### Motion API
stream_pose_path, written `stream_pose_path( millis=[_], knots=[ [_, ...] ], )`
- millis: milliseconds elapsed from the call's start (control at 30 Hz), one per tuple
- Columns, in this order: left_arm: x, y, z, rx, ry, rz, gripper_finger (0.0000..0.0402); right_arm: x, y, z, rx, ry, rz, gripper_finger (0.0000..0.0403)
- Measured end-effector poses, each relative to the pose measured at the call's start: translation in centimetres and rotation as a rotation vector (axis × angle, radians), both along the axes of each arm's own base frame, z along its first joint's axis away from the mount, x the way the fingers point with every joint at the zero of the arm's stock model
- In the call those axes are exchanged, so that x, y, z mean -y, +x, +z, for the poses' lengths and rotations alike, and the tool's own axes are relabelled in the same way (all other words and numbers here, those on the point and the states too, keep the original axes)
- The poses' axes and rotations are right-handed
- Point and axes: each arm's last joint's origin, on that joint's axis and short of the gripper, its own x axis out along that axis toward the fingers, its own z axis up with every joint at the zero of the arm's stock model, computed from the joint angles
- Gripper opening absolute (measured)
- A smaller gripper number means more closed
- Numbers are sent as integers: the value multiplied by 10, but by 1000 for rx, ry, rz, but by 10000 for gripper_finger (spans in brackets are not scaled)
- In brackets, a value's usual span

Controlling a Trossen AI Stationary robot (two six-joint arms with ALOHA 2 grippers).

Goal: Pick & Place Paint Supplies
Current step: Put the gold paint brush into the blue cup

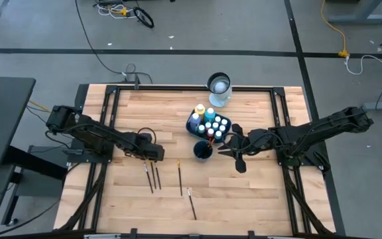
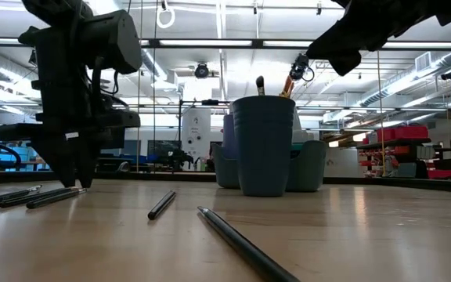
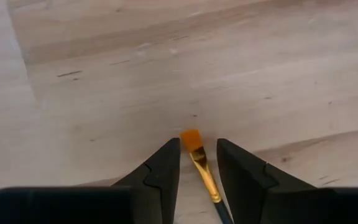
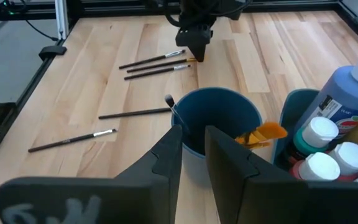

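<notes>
Wood: pale planked bench [image 1: 257, 192] inside a dark frame, carrying all the supplies.
Left gripper [image 1: 154, 154]: low over the bench's left half, pointing down at the loose brushes; in the left wrist view an orange-tipped brush [image 3: 201, 163] lies on the bench between its two fingers.
Left jaws: partly open, straddling that brush, not closed on it.
Right gripper [image 1: 225, 147]: above the blue cup [image 1: 203, 150], near the bench's middle.
Right jaws: a narrow gap between them; whether they grip anything, I cannot tell.
Cup: dark blue, upright, just beside the caddy; a brush's dark bristle end sticks up from it, and an orange-bristled brush [image 4: 261, 134] shows at its rim in the right wrist view.
Caddy [image 1: 194, 123]: blue holder behind the cup, filled with small bottles.
Bottles [image 1: 215, 125]: pale, white caps, upright in the caddy, with a taller yellow one [image 1: 199, 110] and a blue one [image 4: 340, 99] among them.
Loose brushes: three lying close together [image 1: 152, 176] just under the left gripper, one alone [image 1: 180, 178] to their right, one more [image 1: 191, 203] nearer the front edge.
Jar [image 1: 219, 90]: clear glass, at the bench's far edge, behind the caddy.
</notes>
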Motion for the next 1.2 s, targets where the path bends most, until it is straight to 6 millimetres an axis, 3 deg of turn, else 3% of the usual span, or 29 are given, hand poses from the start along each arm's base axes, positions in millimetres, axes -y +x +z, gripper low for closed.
stream_pose_path(
  millis=[200,467,833,1000,1200],
  knots=[
    [0,0,-1,-7,23,-30,103,0,0,0,0,0,0,72],
    [0,0,-2,-4,59,-43,12,0,0,0,-1,0,0,72],
    [0,12,2,125,197,-99,6,0,0,0,-1,-1,-1,72],
    [0,26,33,270,336,-185,9,0,0,0,0,-1,-1,72],
    [2,44,104,432,663,-323,6,0,0,0,-3,-2,-2,72]
  ],
)
